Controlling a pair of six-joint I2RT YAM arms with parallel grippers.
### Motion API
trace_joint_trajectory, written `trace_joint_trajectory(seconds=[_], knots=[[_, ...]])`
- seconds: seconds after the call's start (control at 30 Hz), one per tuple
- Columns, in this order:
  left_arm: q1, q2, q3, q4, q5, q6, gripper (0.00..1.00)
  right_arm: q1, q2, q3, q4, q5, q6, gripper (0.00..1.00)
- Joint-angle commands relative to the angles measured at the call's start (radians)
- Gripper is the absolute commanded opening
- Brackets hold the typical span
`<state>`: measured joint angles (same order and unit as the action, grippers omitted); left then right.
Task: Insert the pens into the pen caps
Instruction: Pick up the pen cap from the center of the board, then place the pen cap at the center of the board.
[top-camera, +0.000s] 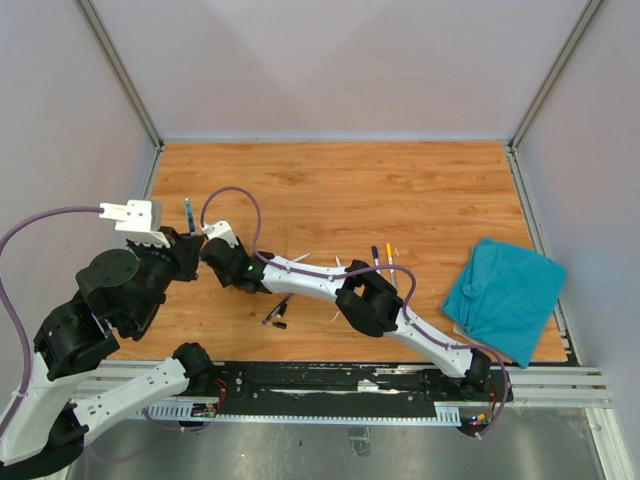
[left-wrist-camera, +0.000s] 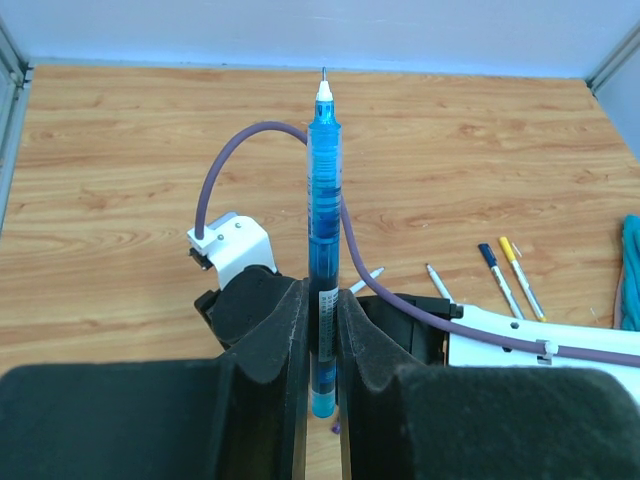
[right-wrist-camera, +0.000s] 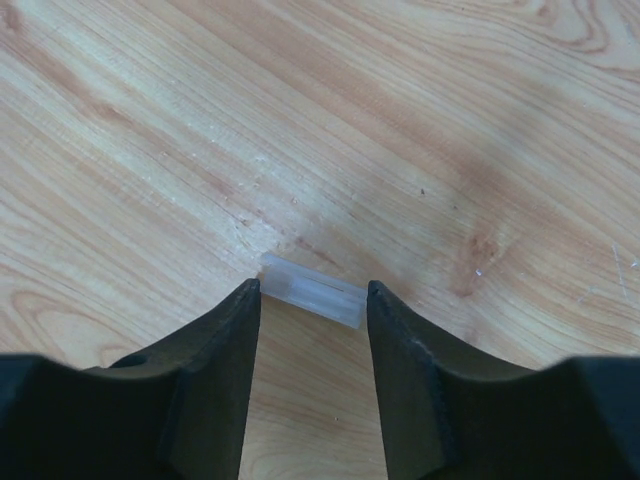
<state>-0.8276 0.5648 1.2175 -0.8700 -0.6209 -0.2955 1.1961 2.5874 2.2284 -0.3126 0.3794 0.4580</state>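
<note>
My left gripper (left-wrist-camera: 322, 300) is shut on a blue translucent pen (left-wrist-camera: 323, 210) and holds it upright above the table, white tip away from me. It shows in the top view (top-camera: 185, 245) with the pen (top-camera: 188, 214) at the left. My right gripper (right-wrist-camera: 313, 295) is open and low over the wood, its fingertips on either side of a short pale translucent pen cap (right-wrist-camera: 311, 291) that lies on the table. In the top view the right gripper (top-camera: 212, 252) sits right beside the left one. Other pens lie mid-table: a black one (top-camera: 375, 256) and a yellow one (top-camera: 390, 255).
A teal cloth (top-camera: 505, 295) lies at the right. Small dark pens or caps (top-camera: 277, 312) lie near the front centre under the right arm. Thin white pens (top-camera: 300, 257) lie beside that arm. Its purple cable (left-wrist-camera: 230, 150) arcs close to the held pen.
</note>
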Motion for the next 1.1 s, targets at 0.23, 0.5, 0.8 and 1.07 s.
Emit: trace_joint_trajectory(seconds=[0.23, 0.5, 0.8, 1.07], knots=[[0.004, 0.001, 0.027, 0.014, 0.028, -0.003, 0.00, -0.001, -0.028, -0.080, 0.006, -0.016, 0.006, 0.35], [0.004, 0.003, 0.019, 0.022, 0.033, -0.008, 0.01, 0.000, -0.177, -0.274, 0.163, -0.115, -0.082, 0.36], [0.004, 0.007, 0.006, 0.047, 0.056, -0.016, 0.00, 0.000, -0.481, -0.588, 0.379, -0.288, -0.261, 0.36], [0.004, 0.014, -0.036, 0.092, 0.099, -0.019, 0.00, -0.035, -0.810, -0.999, 0.369, -0.358, -0.440, 0.37]])
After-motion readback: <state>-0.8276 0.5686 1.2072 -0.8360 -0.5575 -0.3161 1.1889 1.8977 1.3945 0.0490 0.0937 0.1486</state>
